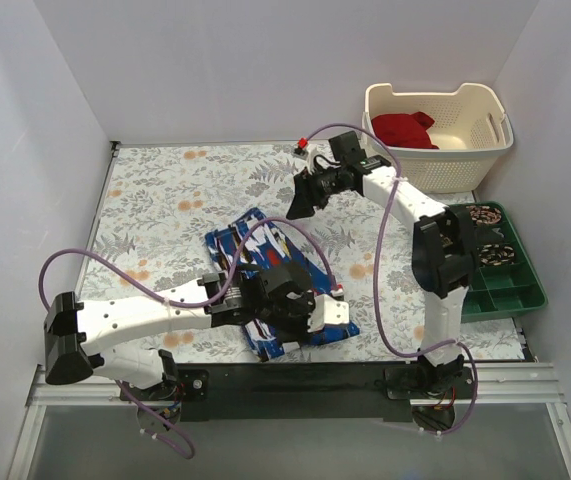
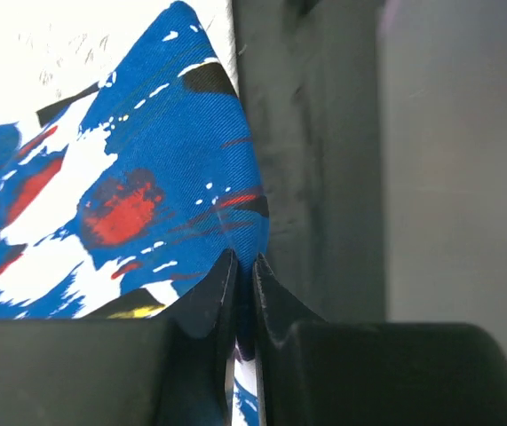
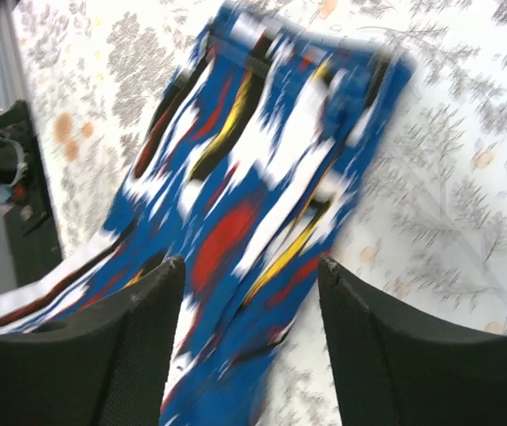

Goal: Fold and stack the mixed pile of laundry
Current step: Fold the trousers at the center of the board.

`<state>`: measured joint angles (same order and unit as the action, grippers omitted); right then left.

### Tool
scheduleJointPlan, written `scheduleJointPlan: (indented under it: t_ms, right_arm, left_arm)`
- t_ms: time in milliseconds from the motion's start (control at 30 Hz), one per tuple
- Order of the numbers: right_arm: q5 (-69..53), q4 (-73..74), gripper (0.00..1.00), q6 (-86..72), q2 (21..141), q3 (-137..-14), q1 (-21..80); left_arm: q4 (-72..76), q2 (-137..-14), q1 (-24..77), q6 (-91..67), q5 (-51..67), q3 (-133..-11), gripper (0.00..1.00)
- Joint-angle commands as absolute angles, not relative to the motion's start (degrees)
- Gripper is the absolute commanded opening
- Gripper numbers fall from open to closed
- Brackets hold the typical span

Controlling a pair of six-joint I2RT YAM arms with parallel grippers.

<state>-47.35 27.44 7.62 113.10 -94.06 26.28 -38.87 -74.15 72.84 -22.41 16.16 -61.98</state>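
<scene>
The blue garment point(image 1: 250, 235) with white, red and black print lies rumpled on the flowered tablecloth, with its near end held up. My left gripper point(image 1: 310, 318) sits at its near right end. In the left wrist view this gripper point(image 2: 245, 262) is shut on a fold of the blue cloth point(image 2: 146, 177), close to the table's dark front rail. My right gripper point(image 1: 300, 200) hangs open above the table, just past the garment's far end. In the right wrist view its fingers point(image 3: 251, 266) stand wide apart with the garment point(image 3: 262, 160) below and nothing held. The deep red garment point(image 1: 403, 128) lies in the basket.
A cream perforated basket point(image 1: 465, 150) stands at the back right corner. A green tray point(image 1: 510, 290) of coiled items sits along the right edge. White walls close in the table on three sides, and the arms' black rail point(image 1: 295, 378) runs along the front.
</scene>
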Motion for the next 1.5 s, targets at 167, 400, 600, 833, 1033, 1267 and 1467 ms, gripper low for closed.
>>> scheduleJointPlan:
  t_ms: [167, 400, 600, 833, 1033, 1267, 1467]
  right_arm:
    - [-44.65, 27.16, 0.77, 11.6, 129.45, -113.63, 31.46]
    - [-43.15, 27.07, 0.87, 21.53, 129.82, -109.96, 33.92]
    - [-43.07, 27.07, 0.84, 22.33, 132.09, -106.97, 35.86]
    - [-45.88, 28.91, 0.55, 22.15, 134.56, -103.63, 35.95]
    - [-48.6, 29.88, 0.24, 23.38, 132.98, -98.63, 35.86]
    - [-52.21, 30.06, 0.15, 22.68, 130.78, -95.36, 35.86]
    - [-53.17, 30.5, 0.15, 22.5, 130.61, -95.62, 35.77]
  left_arm:
    - [-48.85, -71.98, 71.81, -23.38, 33.83, -72.42, 0.0]
    - [-55.19, -71.89, 71.89, -16.88, 41.13, -71.28, 0.0]
    - [-52.48, -72.25, 67.18, -19.86, 37.44, -73.38, 0.0]
    - [-57.74, -79.18, 48.44, -7.66, 38.41, -82.78, 0.0]
    - [-58.18, -83.14, 39.91, 4.46, 35.16, -85.08, 0.0]
    - [-50.82, -84.2, 32.26, 11.95, 31.82, -78.67, 0.0]
    - [-40.44, -86.48, 28.74, 16.6, 31.12, -74.19, 0.0]
